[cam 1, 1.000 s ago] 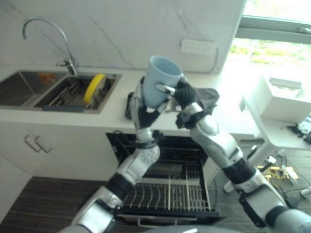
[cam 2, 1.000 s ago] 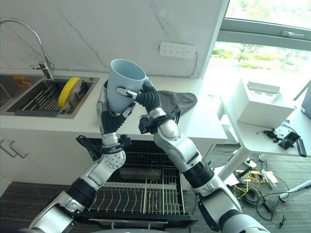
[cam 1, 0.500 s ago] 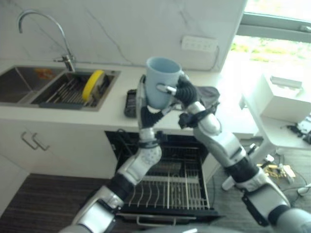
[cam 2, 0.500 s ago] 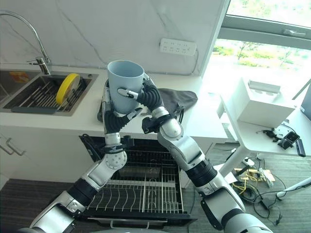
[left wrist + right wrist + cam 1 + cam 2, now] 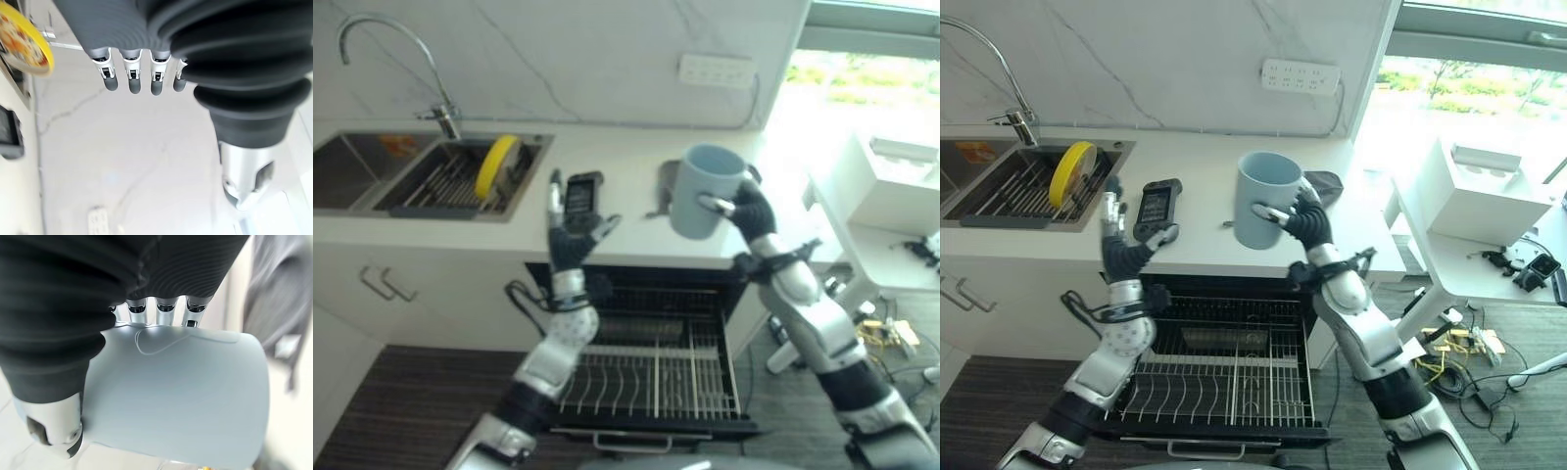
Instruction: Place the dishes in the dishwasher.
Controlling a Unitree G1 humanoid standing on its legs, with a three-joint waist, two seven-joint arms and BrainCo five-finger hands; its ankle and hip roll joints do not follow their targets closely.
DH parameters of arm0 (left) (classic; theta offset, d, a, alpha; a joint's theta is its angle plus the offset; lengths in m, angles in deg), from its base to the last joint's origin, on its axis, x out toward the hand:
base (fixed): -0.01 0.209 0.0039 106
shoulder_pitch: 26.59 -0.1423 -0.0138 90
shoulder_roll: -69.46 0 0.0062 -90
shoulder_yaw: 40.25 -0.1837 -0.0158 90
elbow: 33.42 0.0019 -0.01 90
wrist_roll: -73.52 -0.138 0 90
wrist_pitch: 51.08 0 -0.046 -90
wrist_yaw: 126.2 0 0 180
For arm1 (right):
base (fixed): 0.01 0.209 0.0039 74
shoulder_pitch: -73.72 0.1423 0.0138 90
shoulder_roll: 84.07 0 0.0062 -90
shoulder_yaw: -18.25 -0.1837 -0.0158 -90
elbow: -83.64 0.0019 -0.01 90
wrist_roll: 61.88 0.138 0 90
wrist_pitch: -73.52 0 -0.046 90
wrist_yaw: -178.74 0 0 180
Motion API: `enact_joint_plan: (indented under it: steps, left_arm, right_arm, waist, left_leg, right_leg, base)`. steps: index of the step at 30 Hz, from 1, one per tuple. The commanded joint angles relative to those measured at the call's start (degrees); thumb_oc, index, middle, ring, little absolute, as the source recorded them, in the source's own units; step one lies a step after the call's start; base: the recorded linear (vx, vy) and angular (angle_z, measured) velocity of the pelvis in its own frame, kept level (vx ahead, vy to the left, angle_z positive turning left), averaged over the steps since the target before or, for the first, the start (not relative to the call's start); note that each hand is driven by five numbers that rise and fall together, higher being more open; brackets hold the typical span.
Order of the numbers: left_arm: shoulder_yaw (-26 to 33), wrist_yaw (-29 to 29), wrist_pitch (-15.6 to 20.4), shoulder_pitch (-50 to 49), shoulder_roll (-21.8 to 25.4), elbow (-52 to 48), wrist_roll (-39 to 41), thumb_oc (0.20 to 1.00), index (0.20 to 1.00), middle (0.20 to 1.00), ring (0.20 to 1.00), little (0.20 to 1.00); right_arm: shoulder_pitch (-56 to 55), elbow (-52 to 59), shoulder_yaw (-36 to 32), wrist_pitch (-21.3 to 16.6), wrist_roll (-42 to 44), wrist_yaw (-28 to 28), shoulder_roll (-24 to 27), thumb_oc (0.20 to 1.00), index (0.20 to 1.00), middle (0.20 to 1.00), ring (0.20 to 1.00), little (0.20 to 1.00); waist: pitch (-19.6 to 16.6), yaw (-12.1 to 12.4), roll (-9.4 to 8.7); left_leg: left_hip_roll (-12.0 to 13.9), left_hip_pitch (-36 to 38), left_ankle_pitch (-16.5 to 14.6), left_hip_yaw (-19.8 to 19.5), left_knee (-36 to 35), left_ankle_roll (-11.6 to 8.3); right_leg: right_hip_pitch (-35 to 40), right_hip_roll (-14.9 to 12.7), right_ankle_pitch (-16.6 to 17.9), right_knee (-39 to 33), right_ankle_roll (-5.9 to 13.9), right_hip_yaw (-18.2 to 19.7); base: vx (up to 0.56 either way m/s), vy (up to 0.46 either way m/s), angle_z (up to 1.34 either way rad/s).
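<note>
My right hand (image 5: 1309, 224) is shut on a light blue mug (image 5: 1264, 199), which it holds upright in the air over the counter's front edge; in the right wrist view its fingers (image 5: 166, 313) curl round the mug (image 5: 186, 396). My left hand (image 5: 570, 235) is raised in front of the counter, open and holding nothing, with its fingers (image 5: 132, 78) straight. Below both hands the lower dishwasher rack (image 5: 1234, 427) is pulled out. A yellow plate (image 5: 497, 164) stands on edge in the sink rack.
A black handheld device (image 5: 1156, 204) lies on the white counter just behind my left hand. Behind the mug there is a grey cloth (image 5: 1325, 182). The sink (image 5: 352, 181) and tap (image 5: 438, 106) are at the left. A white box (image 5: 1489, 191) sits on a side table at the right.
My left hand has let go of the mug and moved left, its fingers now straight. The right hand has carried the mug to the right and lower.
</note>
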Motion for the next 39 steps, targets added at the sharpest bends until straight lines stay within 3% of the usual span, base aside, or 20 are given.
enact_joint_plan:
  steps: [1, 7, 10, 12, 14, 16, 21, 23, 25, 28, 32, 34, 36, 39]
  left_arm:
    - [-0.1, 2.9, 2.6, 3.5, 2.0, -2.4, 2.7, 1.000, 1.000, 1.000, 1.000, 1.000]
    - [5.3, 5.5, 2.6, -2.0, 3.3, -7.2, 7.0, 1.000, 1.000, 1.000, 1.000, 1.000]
    - [6.5, 12.6, 1.7, -5.2, 3.5, -10.8, 10.1, 1.000, 1.000, 1.000, 1.000, 1.000]
    - [7.3, 16.6, 1.1, -6.9, 3.5, -12.3, 11.5, 1.000, 1.000, 1.000, 1.000, 1.000]
    - [7.5, 18.4, 1.2, -7.9, 4.1, -12.4, 11.2, 1.000, 1.000, 1.000, 1.000, 1.000]
    - [7.9, 23.9, -0.2, -8.9, 5.3, -11.7, 13.6, 1.000, 1.000, 1.000, 1.000, 1.000]
    - [8.8, 34.5, -4.5, -10.0, 8.4, -11.9, 18.5, 1.000, 1.000, 1.000, 1.000, 1.000]
    - [9.3, 37.6, -7.7, -10.5, 11.2, -12.1, 18.8, 1.000, 1.000, 1.000, 1.000, 1.000]
    - [9.9, 41.4, -9.8, -10.8, 13.2, -11.9, 18.4, 1.000, 1.000, 1.000, 1.000, 1.000]
    - [8.9, 44.3, -12.6, -9.7, 15.7, -11.9, 15.0, 1.000, 1.000, 1.000, 1.000, 1.000]
    - [9.0, 50.2, -18.9, -10.8, 20.0, -11.2, 12.8, 1.000, 1.000, 1.000, 1.000, 1.000]
    - [9.0, 55.4, -24.2, -12.6, 21.5, -11.4, 12.3, 1.000, 1.000, 1.000, 1.000, 1.000]
    - [7.9, 63.2, -33.2, -15.0, 23.2, -12.5, 11.0, 1.000, 1.000, 1.000, 1.000, 1.000]
    - [3.2, 68.4, -40.5, -16.2, 25.2, -11.8, 5.5, 1.000, 1.000, 1.000, 1.000, 1.000]
  right_arm:
    - [2.9, 6.6, -2.6, -6.6, 0.4, -1.9, -1.3, 0.200, 0.200, 0.200, 0.200, 0.200]
    - [-2.7, 9.2, -5.2, -6.8, 0.3, -3.9, 0.4, 0.200, 0.200, 0.200, 0.200, 0.200]
    - [-6.7, 10.5, -7.5, -6.0, 0.6, -5.8, 2.1, 0.200, 0.200, 0.200, 0.200, 0.200]
    - [-8.3, 10.9, -8.8, -6.0, 1.4, -7.4, 3.1, 0.200, 0.200, 0.200, 0.200, 0.200]
    - [-9.6, 11.3, -9.6, -6.2, 1.8, -8.8, 3.7, 0.200, 0.200, 0.200, 0.200, 0.200]
    - [-13.4, 12.2, -10.4, -6.1, 0.9, -11.5, 3.5, 0.200, 0.200, 0.200, 0.200, 0.200]
    - [-19.7, 11.0, -12.5, -6.9, 0.3, -13.7, 3.3, 0.200, 0.200, 0.200, 0.200, 0.200]
    - [-21.2, 10.5, -12.8, -7.5, 1.0, -14.4, 3.2, 0.200, 0.200, 0.200, 0.200, 0.200]
    - [-21.2, 9.6, -13.2, -8.2, 1.8, -14.9, 4.1, 0.200, 0.200, 0.200, 0.200, 0.200]
    - [-19.9, 8.9, -12.7, -8.0, 1.4, -14.9, 5.7, 0.200, 0.200, 0.200, 0.200, 0.200]
    - [-19.8, 8.5, -12.8, -4.4, 1.6, -15.3, 8.7, 0.200, 0.200, 0.200, 0.200, 0.200]
    - [-20.5, 8.2, -12.8, -3.3, 0.7, -15.9, 9.6, 0.200, 0.200, 0.200, 0.200, 0.200]
    - [-21.4, 7.6, -12.9, -2.5, 0.6, -16.5, 10.9, 0.200, 0.200, 0.200, 0.200, 0.200]
    - [-20.8, 5.7, -11.0, -2.3, 0.1, -15.8, 12.6, 0.200, 0.200, 0.200, 0.200, 0.200]
  waist:
    - [-1.2, -0.6, -0.59]
    - [0.5, -0.8, 1.15]
    - [1.3, -0.9, 1.39]
    - [1.7, -1.0, 1.14]
    - [1.8, -1.5, 1.34]
    - [1.7, -3.6, 1.47]
    - [3.9, -5.3, -0.38]
    - [5.3, -5.6, -1.04]
    - [5.7, -5.2, -0.76]
    - [5.7, -4.6, -0.45]
    - [5.1, -4.2, 0.59]
    - [4.7, -4.1, 1.09]
    - [4.4, -4.3, 1.94]
    - [3.9, -4.4, 2.90]
  left_leg:
    - [1.9, 0.6, -3.7, 1.0, 0.8, -1.25]
    - [3.8, -0.5, -1.7, 2.0, 0.8, -2.84]
    - [4.8, 0.8, -0.4, 4.2, 0.8, -4.01]
    - [4.6, 1.1, -1.2, 4.5, 1.7, -4.36]
    - [4.2, 0.9, -1.5, 4.9, 0.8, -3.80]
    - [3.3, 0.5, -2.7, 5.7, 0.8, -2.64]
    - [0.3, 0.4, -4.6, 5.5, 0.8, -0.74]
    - [-0.1, 0.3, -5.1, 5.4, 0.8, 0.19]
    - [0.1, -0.3, -4.6, 6.1, 0.8, 0.87]
    - [0.2, -0.5, -4.2, 7.1, 0.8, 0.74]
    - [0.3, 0.1, -4.1, 7.6, 0.8, 0.21]
    - [0.6, 0.4, -4.0, 7.6, 0.8, -0.04]
    - [1.1, 0.7, -3.6, 7.4, 0.8, -0.45]
    - [1.1, 0.9, -3.5, 6.1, 0.8, -0.69]
  right_leg:
    - [1.7, 0.4, -3.1, 0.4, 1.38, -0.3]
    - [0.7, 1.2, -3.4, 0.4, 0.98, -0.6]
    - [0.9, 0.5, -3.1, 0.4, 1.33, -1.7]
    - [1.1, -0.3, -3.1, 0.4, 1.81, -2.3]
    - [0.5, -1.0, -2.7, 0.4, 2.45, -2.4]
    - [-0.8, -2.2, -1.4, 0.4, 3.85, -1.1]
    - [-3.8, -5.2, 2.5, 0.4, 7.27, -0.2]
    - [-5.4, -5.6, 3.7, 1.6, 8.24, -0.6]
    - [-5.2, -4.8, 1.5, 3.6, 7.67, -0.8]
    - [-4.1, -5.2, 2.0, 1.6, 7.31, -2.2]
    - [-2.5, -4.5, 1.3, 0.4, 6.56, -1.8]
    - [-1.9, -4.1, 0.7, 0.4, 6.25, -1.7]
    - [-1.3, -3.7, -0.1, 0.4, 5.92, -1.7]
    - [-0.3, -3.2, -1.1, 0.4, 5.66, -1.4]
  base:
    - [-0.01, -0.175, 0.07]
    - [-0.03, -0.044, 0.13]
    - [-0.03, 0.157, 0.02]
    - [-0.02, 0.260, -0.04]
    - [-0.04, 0.333, -0.09]
    - [-0.03, 0.452, -0.11]
    - [-0.06, 0.280, -0.19]
    - [-0.15, 0.099, -0.14]
    - [-0.15, 0.032, 0.07]
    - [-0.08, -0.026, 0.04]
    - [0.01, -0.015, -0.01]
    - [0.04, -0.029, -0.03]
    - [0.07, -0.026, -0.03]
    - [0.08, -0.024, 0.00]
